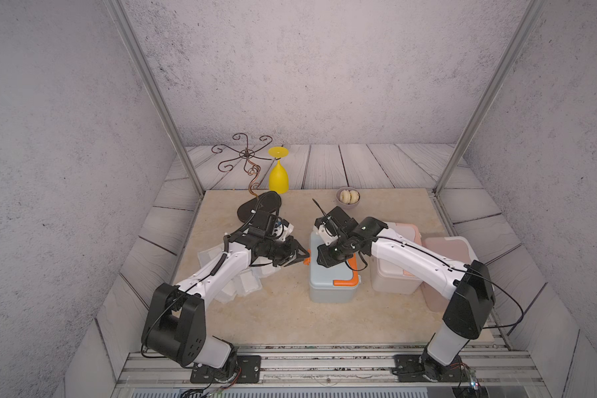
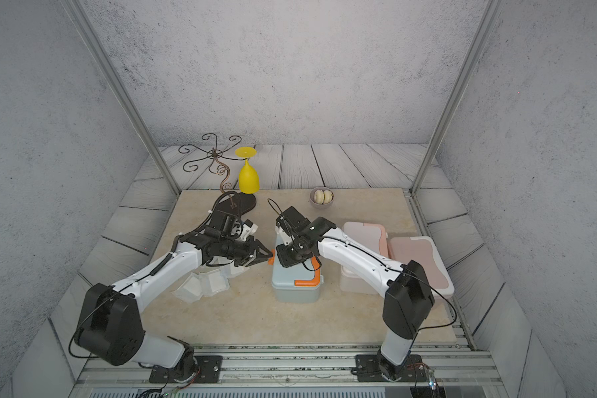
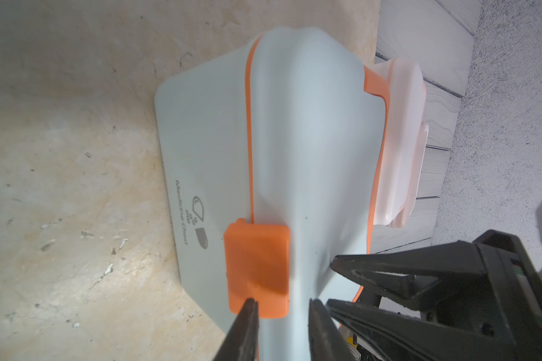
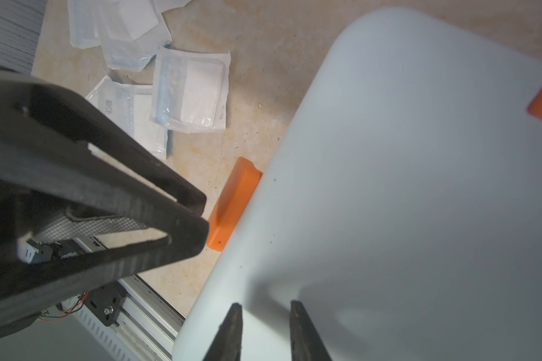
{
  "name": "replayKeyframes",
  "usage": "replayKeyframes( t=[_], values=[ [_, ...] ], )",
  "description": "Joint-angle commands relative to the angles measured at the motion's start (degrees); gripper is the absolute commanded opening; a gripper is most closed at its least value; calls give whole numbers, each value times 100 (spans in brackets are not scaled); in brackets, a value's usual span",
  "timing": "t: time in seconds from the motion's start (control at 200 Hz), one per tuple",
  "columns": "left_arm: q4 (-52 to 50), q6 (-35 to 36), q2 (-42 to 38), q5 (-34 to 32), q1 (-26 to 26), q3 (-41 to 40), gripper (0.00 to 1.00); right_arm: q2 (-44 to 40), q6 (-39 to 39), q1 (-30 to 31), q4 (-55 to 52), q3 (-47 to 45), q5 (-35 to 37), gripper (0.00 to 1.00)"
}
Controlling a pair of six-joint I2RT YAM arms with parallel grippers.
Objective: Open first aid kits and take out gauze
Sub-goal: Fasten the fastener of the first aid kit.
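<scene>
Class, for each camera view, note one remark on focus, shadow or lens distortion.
Left wrist view: the grey-blue kit bulges, lens-warped, the left fingers blurred. Right wrist view: gauze packets sharp, the kit's lid soft, shadowed near the right fingers. Both top views: even light, frame posts splaying.

Rough grey plaster-textured walls (image 1: 307, 69) on three sides. Pale grey wood-grain plank floor (image 1: 359, 165) around beige marbled tabletop (image 1: 273, 317). Two aluminium corner posts (image 1: 159, 96).

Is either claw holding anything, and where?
Nothing held: the left gripper stands open at the grey-blue kit's orange latch; the right gripper open over its lid.
</scene>
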Motion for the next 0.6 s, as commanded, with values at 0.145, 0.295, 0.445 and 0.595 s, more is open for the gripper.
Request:
replayKeyframes(
  t=[0.145,0.295,0.445,0.595],
  values=[
    [-435,347,294,-330,-202,430,30,179,-11,22,-489,-288,45,29],
    [-576,432,339,-482,-211,456,30,180,-11,23,-482,-306,44,29],
    [-555,428,375,-521,-207,420,28,187,-10,24,-465,-315,27,29],
    [-351,332,426,-457,-211,339,27,192,-11,24,-466,-297,27,29]
  ],
)
